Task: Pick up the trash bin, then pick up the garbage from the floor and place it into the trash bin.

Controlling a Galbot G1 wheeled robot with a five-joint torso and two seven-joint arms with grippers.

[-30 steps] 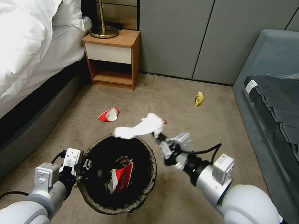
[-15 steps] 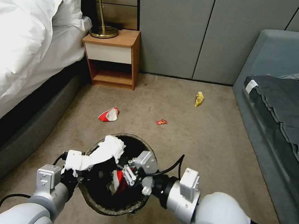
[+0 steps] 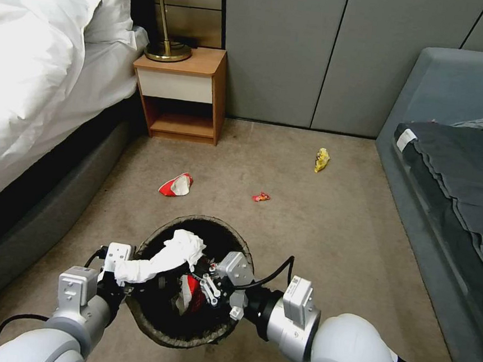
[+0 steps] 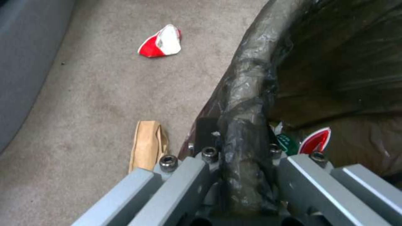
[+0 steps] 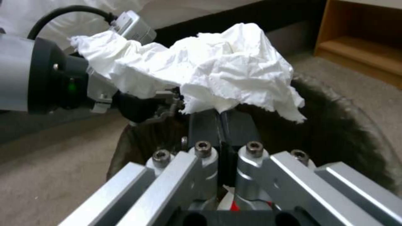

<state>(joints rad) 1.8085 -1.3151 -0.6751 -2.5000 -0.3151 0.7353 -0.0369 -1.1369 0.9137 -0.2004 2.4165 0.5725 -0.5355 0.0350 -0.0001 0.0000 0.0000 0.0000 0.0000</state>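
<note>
right tool [image 3: 203, 268] holds tissue [image 3: 182, 249] over trash bin [image 3: 144, 322].

Left gripper [image 4: 245, 175] sits low at near left, fingers clamped shut. Right gripper [image 5: 220, 124], reaching leftward from near right, is pinched closed.

The trash bin [image 3: 186, 334], round with a dark liner over its rim, hangs upright above the carpet; white tissue [image 3: 176, 251] drapes across its mouth; a red-white wrapper [image 3: 176, 185], small red piece [image 3: 261, 197] and yellow wrapper [image 3: 322, 159] lie on the floor.
</note>
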